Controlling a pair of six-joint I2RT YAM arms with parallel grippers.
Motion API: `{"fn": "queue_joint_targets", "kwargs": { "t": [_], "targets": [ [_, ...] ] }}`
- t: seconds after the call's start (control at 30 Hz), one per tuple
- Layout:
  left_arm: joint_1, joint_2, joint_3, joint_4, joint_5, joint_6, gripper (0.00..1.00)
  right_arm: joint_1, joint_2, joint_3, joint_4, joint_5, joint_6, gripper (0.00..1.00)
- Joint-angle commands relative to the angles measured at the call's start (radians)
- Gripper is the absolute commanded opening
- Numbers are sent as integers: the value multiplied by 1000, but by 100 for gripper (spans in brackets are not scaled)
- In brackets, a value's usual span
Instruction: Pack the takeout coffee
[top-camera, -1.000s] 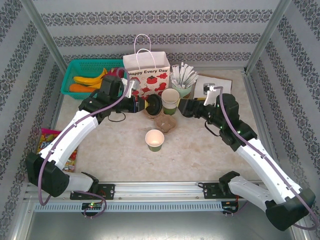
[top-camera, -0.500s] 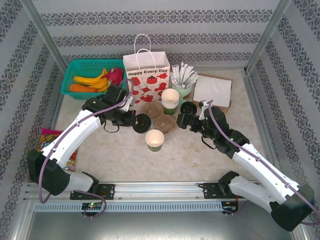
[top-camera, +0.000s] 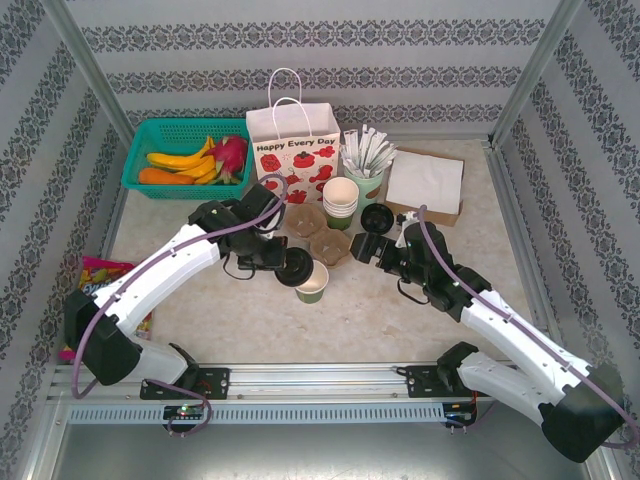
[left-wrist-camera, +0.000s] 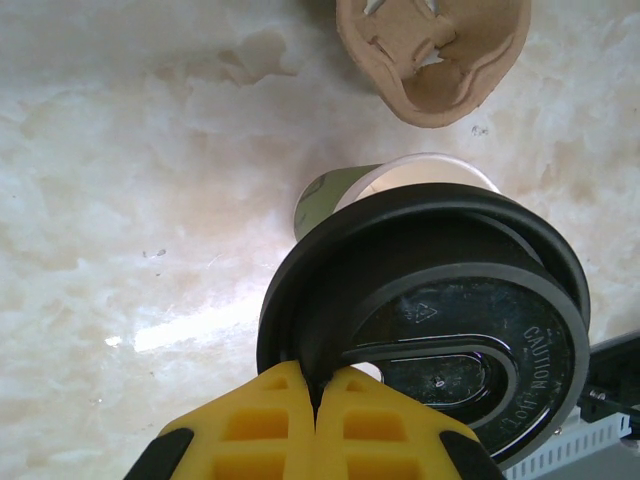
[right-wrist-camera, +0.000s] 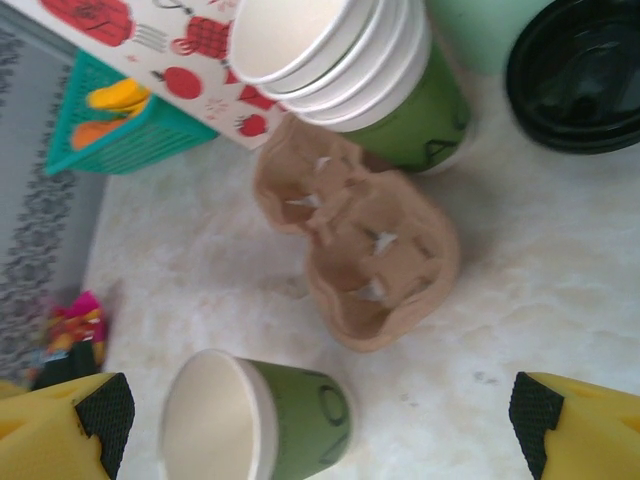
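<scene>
1. Left claw (left-wrist-camera: 316, 385) is pinched tight on the rim of a black lid (left-wrist-camera: 440, 300), just above the open green cup (top-camera: 312, 285) at mid-table.
2. Right claw (top-camera: 365, 248) is spread wide and holds nothing, beside the cardboard carrier (right-wrist-camera: 370, 250).
3. Progress looks early: the cup is not yet lidded and the carrier is empty. Lidding, loading and bagging into the paper bag (top-camera: 293, 150) are left.
</scene>
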Motion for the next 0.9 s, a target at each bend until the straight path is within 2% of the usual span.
{"fn": "queue_joint_targets", "kwargs": {
  "t": [0.0, 0.13, 0.23, 0.37, 0.87],
  "targets": [
    [-20, 23, 20, 37, 4, -74, 0, 13, 27, -42, 134, -160, 84, 98],
    [-37, 64, 22, 45, 17, -80, 0, 42, 80, -60, 226, -246, 148, 98],
    [-42, 76, 7, 77, 40, -90, 0, 74, 112, -62, 251, -245, 165, 98],
    [-47, 95, 17, 54, 0, -77, 0, 100, 165, -61, 277, -264, 170, 98],
    [-54, 142, 0, 100, 16, -80, 0, 143, 276, -36, 371, -312, 154, 98]
  ]
}}
